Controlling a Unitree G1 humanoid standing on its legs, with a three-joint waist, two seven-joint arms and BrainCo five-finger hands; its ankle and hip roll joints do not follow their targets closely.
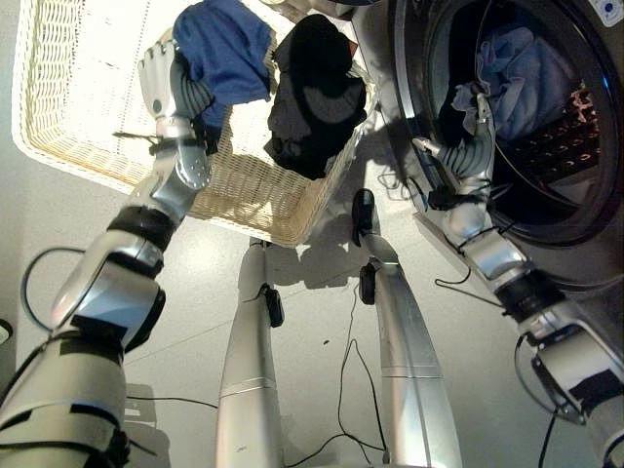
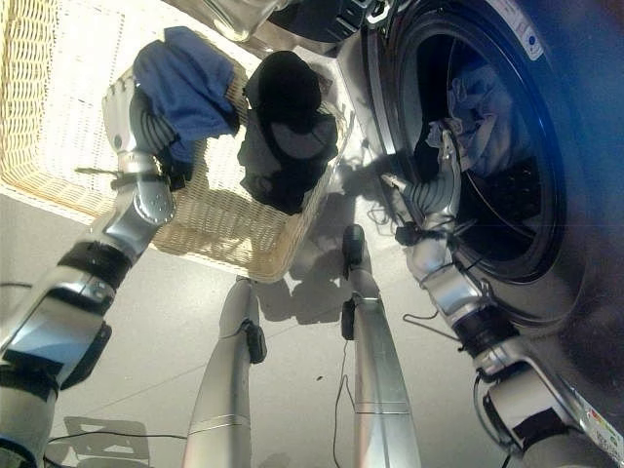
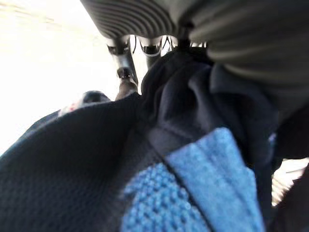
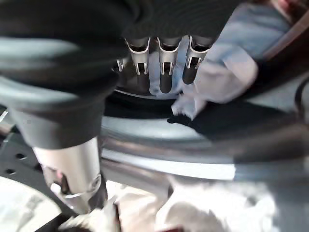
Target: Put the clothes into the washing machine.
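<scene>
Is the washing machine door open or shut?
Open. The round washing machine drum shows pale blue clothes inside, and the right hand reaches in.

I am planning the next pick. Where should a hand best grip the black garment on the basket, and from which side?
Probably at its bunched top, coming from above. The black garment hangs over the basket rim, so the top fold stands free for fingers to close on, while the lower part lies flat against the wicker wall. The left hand already holds the blue garment.

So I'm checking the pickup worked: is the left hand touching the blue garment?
Touching. In the left eye view the left hand is closed on the blue garment, lifted over the wicker basket; its wrist view shows the cloth bunched against the fingers.
</scene>
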